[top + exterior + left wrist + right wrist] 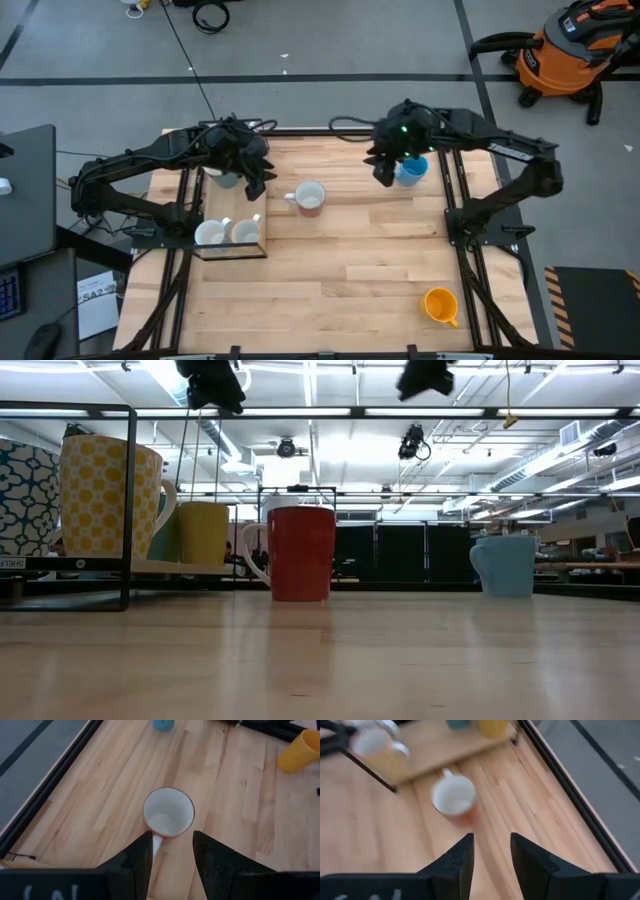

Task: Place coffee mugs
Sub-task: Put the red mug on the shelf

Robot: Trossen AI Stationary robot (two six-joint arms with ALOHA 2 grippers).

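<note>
Wooden bench (350, 270) mid-task: several mugs stand on the rack (232, 250); red mug (309, 198), blue mug (411, 169) and orange mug (440, 304) remain unplaced. Left hand (256, 186), open and empty, hovers beside the red mug; right hand (384, 174) likewise open, empty.

Looking straight down at the wooden table (330, 270): the left gripper (255, 182) hangs a little left of the middle, just beside a white-rimmed mug (308, 198) sitting out in the middle. The right gripper (384, 172) is a little right of the middle, right next to a blue mug (411, 169). Two pale mugs (228, 233) sit in a rack (232, 250) at the left edge, and an orange mug (440, 304) lies near the front right corner.
</note>
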